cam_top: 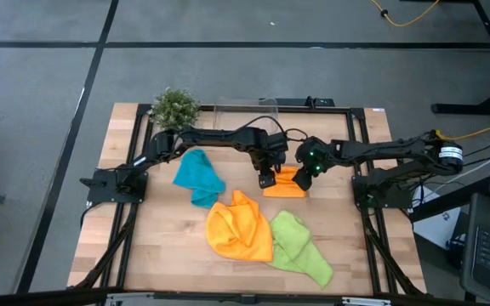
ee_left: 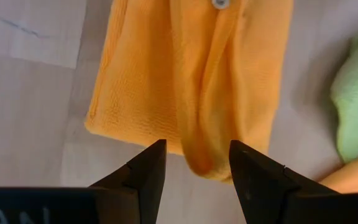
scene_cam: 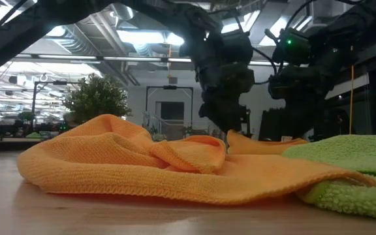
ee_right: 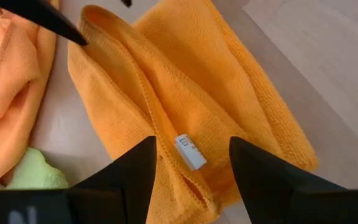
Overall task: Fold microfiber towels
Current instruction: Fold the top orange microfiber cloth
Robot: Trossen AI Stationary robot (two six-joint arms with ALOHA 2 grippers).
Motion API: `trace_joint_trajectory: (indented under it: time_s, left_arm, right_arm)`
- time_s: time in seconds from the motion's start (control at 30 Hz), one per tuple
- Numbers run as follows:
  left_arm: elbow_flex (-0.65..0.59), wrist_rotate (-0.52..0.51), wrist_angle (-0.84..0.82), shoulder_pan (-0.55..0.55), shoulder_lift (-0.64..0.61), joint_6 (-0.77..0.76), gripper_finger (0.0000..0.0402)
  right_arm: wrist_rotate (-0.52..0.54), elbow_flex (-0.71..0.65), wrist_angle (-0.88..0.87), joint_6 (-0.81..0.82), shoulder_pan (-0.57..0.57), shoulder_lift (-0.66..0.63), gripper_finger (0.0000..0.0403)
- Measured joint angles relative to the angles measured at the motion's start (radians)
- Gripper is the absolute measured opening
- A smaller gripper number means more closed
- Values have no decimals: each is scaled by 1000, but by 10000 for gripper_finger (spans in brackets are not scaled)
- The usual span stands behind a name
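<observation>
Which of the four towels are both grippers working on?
The small folded orange towel between both grippers; the crumpled orange one, the teal and the green lie apart.

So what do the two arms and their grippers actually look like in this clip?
Both are dark, slim, jointed arms with black cables running along them. The left gripper and the right gripper each end in two black, wedge-shaped fingers that taper to a point. The right arm shows a small green light near its wrist and a pale band with a yellow cable farther back.
</observation>
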Motion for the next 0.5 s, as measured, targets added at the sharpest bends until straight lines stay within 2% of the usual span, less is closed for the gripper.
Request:
trace_joint_trajectory:
  time_s: [0.13,0.5]
  left_arm:
    - [-49,6,48,-9,1,-28,168]
    - [-47,12,82,-29,0,-27,168]
  right_arm:
    - [1,0,1,2,0,0,205]
    - [20,0,-1,-4,0,0,205]
